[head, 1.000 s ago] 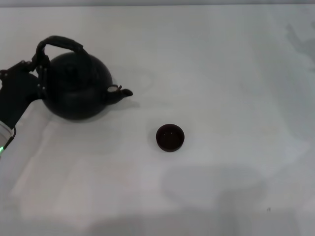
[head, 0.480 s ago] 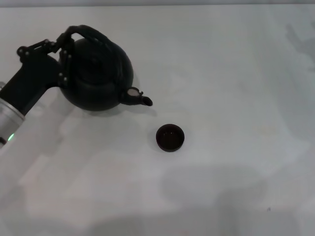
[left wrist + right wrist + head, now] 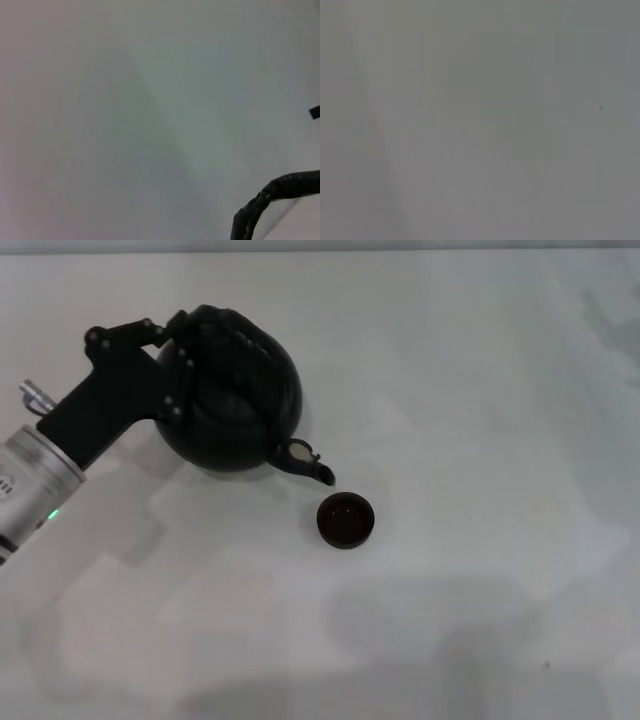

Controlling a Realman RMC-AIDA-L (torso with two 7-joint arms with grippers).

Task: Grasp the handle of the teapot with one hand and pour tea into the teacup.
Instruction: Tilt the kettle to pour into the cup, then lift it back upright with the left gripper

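Observation:
The round matte-black teapot (image 3: 235, 405) hangs above the white table, tilted with its short spout (image 3: 312, 465) pointing down just above and left of the small dark teacup (image 3: 345, 519). My left gripper (image 3: 170, 355) is shut on the rough-wrapped arched handle (image 3: 232, 325) at the teapot's left side. A piece of the handle also shows in the left wrist view (image 3: 272, 197). The teacup stands upright on the table. The right gripper is out of view.
The white table (image 3: 480, 390) spreads on all sides of the teacup. The right wrist view shows only plain grey surface.
My left gripper has carried the teapot to the right and toward the teacup. The teapot has tipped further, so its spout now points down close to the cup's rim.

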